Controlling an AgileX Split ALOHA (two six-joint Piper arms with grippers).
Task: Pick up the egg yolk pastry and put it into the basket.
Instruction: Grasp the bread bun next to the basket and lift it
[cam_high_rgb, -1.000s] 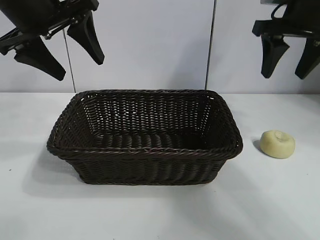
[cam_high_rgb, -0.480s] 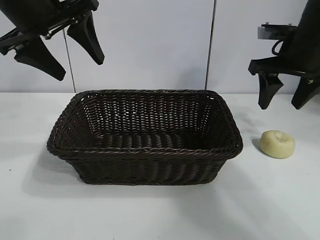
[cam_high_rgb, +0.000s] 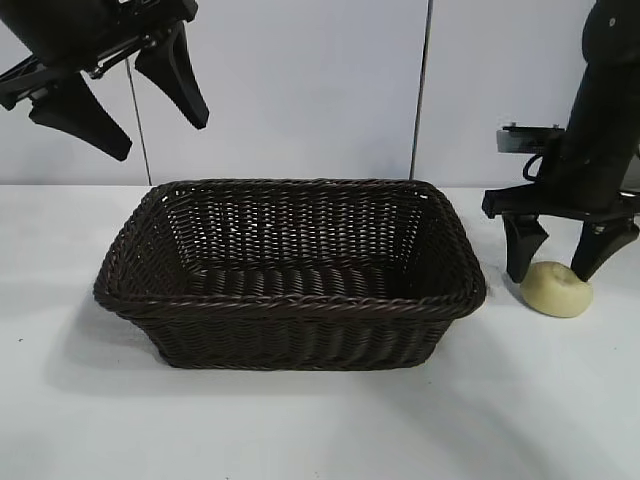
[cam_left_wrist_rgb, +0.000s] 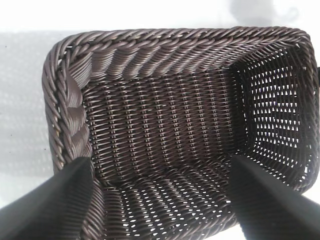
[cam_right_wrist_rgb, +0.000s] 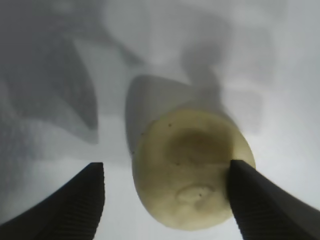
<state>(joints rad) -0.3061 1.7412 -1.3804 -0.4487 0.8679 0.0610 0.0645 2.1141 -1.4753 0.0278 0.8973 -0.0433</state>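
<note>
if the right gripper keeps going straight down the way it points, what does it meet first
Most likely the pastry: the right gripper points down with open jaws either side of it. One finger looks close to its edge, so that may touch before the table.

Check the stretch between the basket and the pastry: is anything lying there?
Nothing lies on it: bare white table between the basket and the pastry. Only one finger of the open right gripper hangs over that gap, seen in the exterior view.

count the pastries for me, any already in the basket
1. The egg yolk pastry lies on the table right of the basket, between the open fingers of the right gripper. The basket's inside shows no pastry from the exterior or left wrist views.
</note>
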